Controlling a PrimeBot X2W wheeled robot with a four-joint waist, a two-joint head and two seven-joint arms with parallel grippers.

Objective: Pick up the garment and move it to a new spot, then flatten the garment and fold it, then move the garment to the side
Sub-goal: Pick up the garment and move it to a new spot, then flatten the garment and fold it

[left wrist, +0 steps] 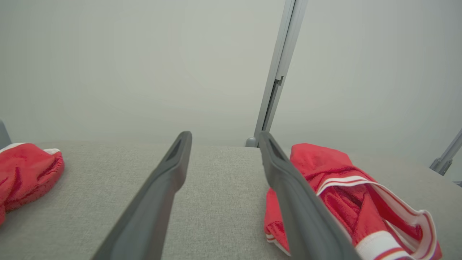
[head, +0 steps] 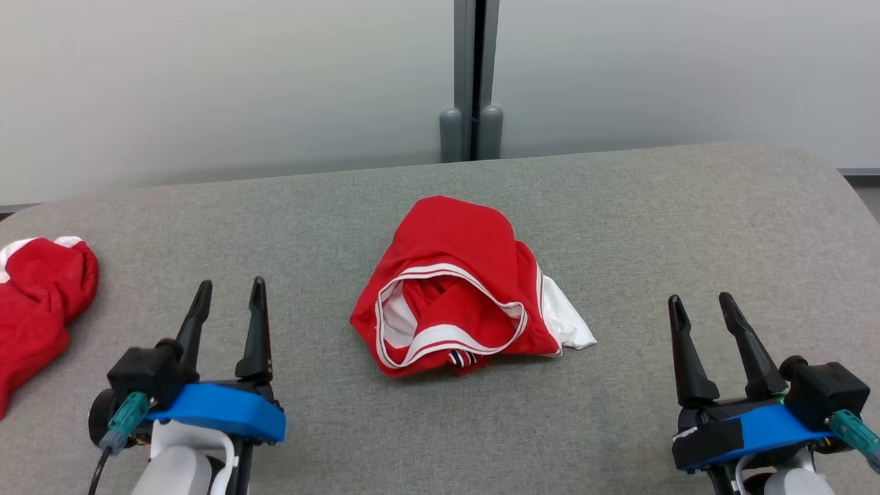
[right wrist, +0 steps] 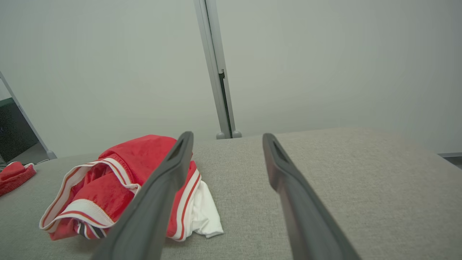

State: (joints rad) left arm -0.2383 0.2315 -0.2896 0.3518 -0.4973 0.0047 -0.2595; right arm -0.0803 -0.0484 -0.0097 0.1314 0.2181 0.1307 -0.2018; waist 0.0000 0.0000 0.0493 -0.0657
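Observation:
A crumpled red garment (head: 460, 289) with white trim and a white flap lies bunched in the middle of the grey table. It also appears to the right of the fingers in the left wrist view, as the red garment (left wrist: 339, 187), and to the left in the right wrist view, as the red garment (right wrist: 126, 180). My left gripper (head: 230, 292) hovers open at the lower left, well clear of it. My right gripper (head: 701, 306) stands open at the lower right, also apart from it. Nothing lies between either pair of fingers.
A second red and white garment (head: 38, 302) lies heaped at the table's left edge, seen too as the second garment (left wrist: 25, 177). The grey padded table (head: 687, 227) has rounded far corners. Behind it stands a pale wall with a grey post (head: 471, 82).

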